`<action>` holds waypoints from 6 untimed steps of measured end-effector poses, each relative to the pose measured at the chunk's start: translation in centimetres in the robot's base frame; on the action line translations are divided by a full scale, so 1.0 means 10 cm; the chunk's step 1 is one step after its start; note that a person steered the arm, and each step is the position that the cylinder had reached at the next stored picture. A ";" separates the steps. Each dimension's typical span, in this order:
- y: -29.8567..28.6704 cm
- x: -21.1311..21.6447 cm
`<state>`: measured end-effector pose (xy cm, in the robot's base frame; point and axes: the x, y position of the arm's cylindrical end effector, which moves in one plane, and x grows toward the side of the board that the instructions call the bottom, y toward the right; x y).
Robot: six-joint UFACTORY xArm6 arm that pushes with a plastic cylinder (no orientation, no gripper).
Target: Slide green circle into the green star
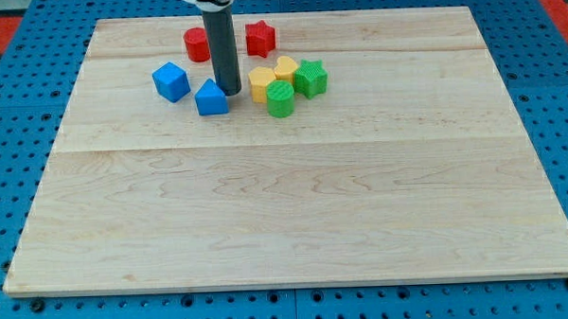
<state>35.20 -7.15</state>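
Observation:
The green circle stands on the wooden board, just below and left of the green star; they look touching or nearly so. My tip is to the left of the green circle, right beside the blue triangle block and left of a yellow block. The rod rises straight up out of the view's top.
A yellow heart sits between the yellow block and the green star. A blue cube is further left. A red cylinder and a red star lie near the view's top. The board rests on blue pegboard.

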 end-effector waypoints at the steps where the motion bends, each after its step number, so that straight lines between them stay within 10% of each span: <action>1: 0.27 0.01; 6: 1.07 0.48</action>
